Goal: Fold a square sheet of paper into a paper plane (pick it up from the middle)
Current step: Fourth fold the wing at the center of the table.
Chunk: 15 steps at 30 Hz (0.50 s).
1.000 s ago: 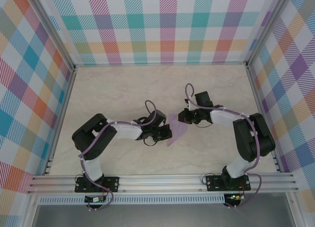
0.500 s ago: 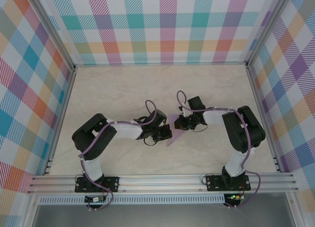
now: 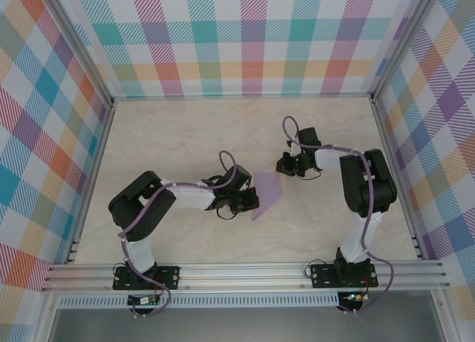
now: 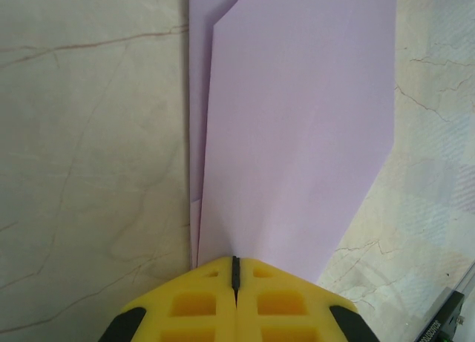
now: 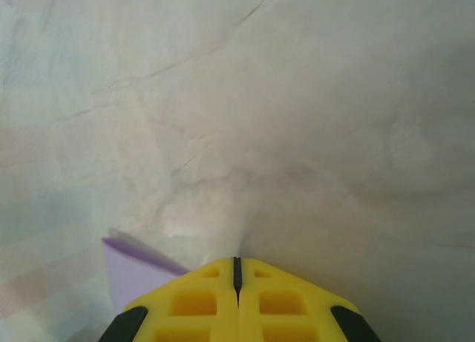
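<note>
Top external view: the left gripper (image 3: 251, 201) sits at the left edge of the paper (image 3: 269, 196), jaws fully closed. From the left wrist, its shut tips rest on the near end of the paper (image 4: 297, 134). Whether they pinch a layer or only press it down I cannot tell. The paper lies flat on the table (image 3: 185, 134) as a folded, angled shape. A strip of its lower layer peeks out along the left side of the top flap, so the layers do not line up exactly.

The right gripper (image 3: 285, 164) is just beyond the paper's far right corner, also fully closed and holding nothing. Its wrist camera looks at bare table, with one lavender corner (image 5: 133, 275) beside its tips.

Risks, as I judge them:
- The paper is held at one end alone. A sideways nudge from the right could pivot it about the left tips and skew the next crease.
- If the left tips lift or slide, the top flap may spring up and widen the mismatch already there.
- The right jaws must open before they can take an edge. Coming in shut, they would push or crumple the thin sheet instead of lifting it.
- An uneven fold carried forward gives lopsided wings.
</note>
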### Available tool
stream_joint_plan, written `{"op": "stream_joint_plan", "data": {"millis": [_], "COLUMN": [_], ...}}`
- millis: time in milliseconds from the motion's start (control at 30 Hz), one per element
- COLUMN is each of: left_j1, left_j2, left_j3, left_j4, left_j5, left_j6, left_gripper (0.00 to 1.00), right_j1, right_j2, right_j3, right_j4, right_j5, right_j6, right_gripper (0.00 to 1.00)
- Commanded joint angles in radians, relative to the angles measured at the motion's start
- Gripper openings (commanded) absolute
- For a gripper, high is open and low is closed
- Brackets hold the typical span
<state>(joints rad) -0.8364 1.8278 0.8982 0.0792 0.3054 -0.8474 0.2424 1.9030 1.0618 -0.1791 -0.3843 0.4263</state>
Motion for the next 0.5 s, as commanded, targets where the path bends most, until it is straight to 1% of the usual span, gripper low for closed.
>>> {"op": "stream_joint_plan", "data": {"millis": [0,100,233,333,467], "left_j1": [-0.017,-0.017,-0.017,-0.018,-0.018], "left_j2": [0.043,0.041,0.037,0.039,0.040], "left_j3": [-0.064,-0.061,-0.055,-0.050,-0.044], "left_j4": [-0.259,-0.254,-0.233,-0.215,-0.199], "left_j5": [-0.009,-0.011,-0.018,-0.013,-0.007], "left_j6": [0.017,0.021,0.019,0.019,0.024], "left_gripper": [0.00,0.00,0.00,0.00,0.00], "right_j1": [-0.052,-0.054,-0.036,0.022,0.121], "right_j2": [0.005,-0.053,-0.174,-0.242,-0.283], "right_j3": [0.035,0.018,-0.075,-0.148,-0.214], "right_j4": [-0.036,-0.020,0.028,0.037,0.070], "right_j5": [0.078,0.035,-0.067,-0.111,-0.123], "right_j6": [0.018,0.002,0.019,0.048,0.105], "right_gripper": [0.00,0.00,0.01,0.01,0.01]}}
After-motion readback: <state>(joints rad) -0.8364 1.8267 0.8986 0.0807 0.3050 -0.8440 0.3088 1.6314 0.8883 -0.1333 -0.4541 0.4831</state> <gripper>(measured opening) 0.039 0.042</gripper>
